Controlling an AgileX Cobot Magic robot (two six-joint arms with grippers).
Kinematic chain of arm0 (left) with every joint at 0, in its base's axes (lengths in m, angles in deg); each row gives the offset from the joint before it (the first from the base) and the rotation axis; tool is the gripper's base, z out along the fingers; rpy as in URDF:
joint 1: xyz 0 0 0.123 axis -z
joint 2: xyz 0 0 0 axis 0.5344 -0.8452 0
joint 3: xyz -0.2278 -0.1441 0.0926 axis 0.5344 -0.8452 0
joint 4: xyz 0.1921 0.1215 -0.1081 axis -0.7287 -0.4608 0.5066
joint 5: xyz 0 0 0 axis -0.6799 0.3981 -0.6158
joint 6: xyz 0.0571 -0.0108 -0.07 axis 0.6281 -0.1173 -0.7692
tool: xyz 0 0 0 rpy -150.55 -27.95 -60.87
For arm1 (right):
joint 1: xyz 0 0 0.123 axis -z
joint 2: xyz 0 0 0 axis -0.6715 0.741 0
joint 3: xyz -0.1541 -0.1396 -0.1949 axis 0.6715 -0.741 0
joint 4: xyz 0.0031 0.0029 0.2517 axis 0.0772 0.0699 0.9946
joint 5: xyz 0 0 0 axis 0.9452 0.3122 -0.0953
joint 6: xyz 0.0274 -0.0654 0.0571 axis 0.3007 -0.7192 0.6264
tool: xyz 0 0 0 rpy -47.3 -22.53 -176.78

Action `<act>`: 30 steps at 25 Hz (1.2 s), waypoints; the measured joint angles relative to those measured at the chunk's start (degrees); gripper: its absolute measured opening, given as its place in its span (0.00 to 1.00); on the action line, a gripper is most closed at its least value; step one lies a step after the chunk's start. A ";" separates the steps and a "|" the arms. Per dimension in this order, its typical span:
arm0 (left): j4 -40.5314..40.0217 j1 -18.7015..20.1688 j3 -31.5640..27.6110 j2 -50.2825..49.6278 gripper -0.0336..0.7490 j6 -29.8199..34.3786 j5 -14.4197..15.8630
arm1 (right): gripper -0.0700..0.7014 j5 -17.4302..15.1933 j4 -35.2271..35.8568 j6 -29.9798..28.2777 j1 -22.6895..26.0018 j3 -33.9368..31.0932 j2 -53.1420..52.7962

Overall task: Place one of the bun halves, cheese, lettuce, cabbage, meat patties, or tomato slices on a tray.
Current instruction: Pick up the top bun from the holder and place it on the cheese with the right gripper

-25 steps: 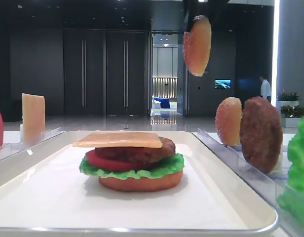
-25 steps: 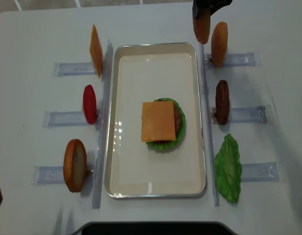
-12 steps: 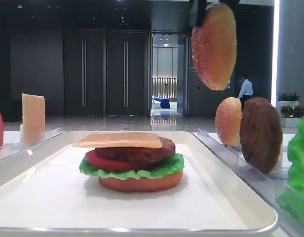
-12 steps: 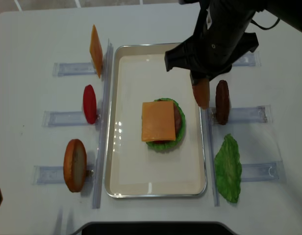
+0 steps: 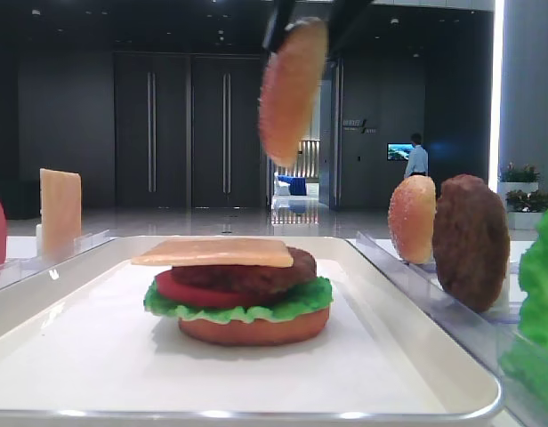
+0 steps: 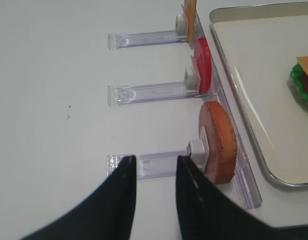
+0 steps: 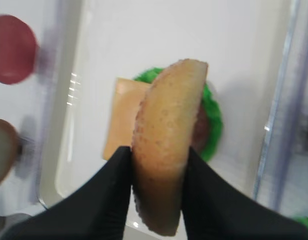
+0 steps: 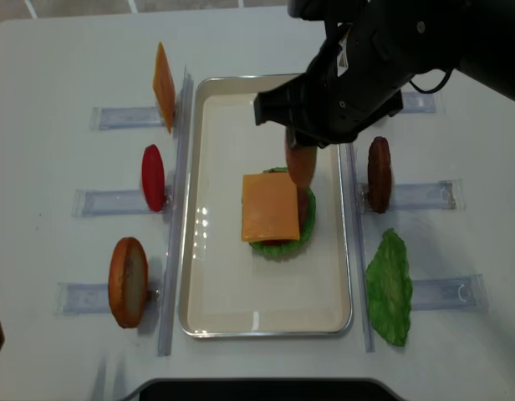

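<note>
right wrist: bun top point(image 7: 166, 145) now above tray point(image 7: 139, 35)

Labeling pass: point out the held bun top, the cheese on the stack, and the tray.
bun top point(image 7: 164, 145): right wrist view, pale cut face between the fingers.
cheese point(image 8: 269, 206): overhead view, middle of the slice.
tray point(image 8: 266, 327): overhead view, near rim.

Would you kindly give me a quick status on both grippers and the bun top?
Right gripper shut on bun top, held on edge above the cheese. Left gripper empty, off the tray. Nothing in the way.
</note>
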 joint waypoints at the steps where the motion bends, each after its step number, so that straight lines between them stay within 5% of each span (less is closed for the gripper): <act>1: 0.00 0.00 0.00 0.00 0.31 0.00 0.00 | 0.37 2.44 2.22 -1.31 0.00 0.00 0.00; 4: 0.00 0.00 0.00 0.00 0.31 0.00 0.00 | 0.37 6.16 8.96 -6.32 0.00 0.00 0.46; 8: 0.00 0.00 0.00 0.00 0.31 0.00 0.00 | 0.37 6.75 14.47 -11.18 -0.04 -0.07 2.50; 15: 0.00 0.00 0.00 0.00 0.31 0.00 0.00 | 0.37 9.50 35.08 -28.98 2.01 -4.43 3.10; 30: 0.00 0.00 0.00 0.00 0.31 0.00 0.00 | 0.37 12.16 43.02 -39.39 5.59 -11.39 3.26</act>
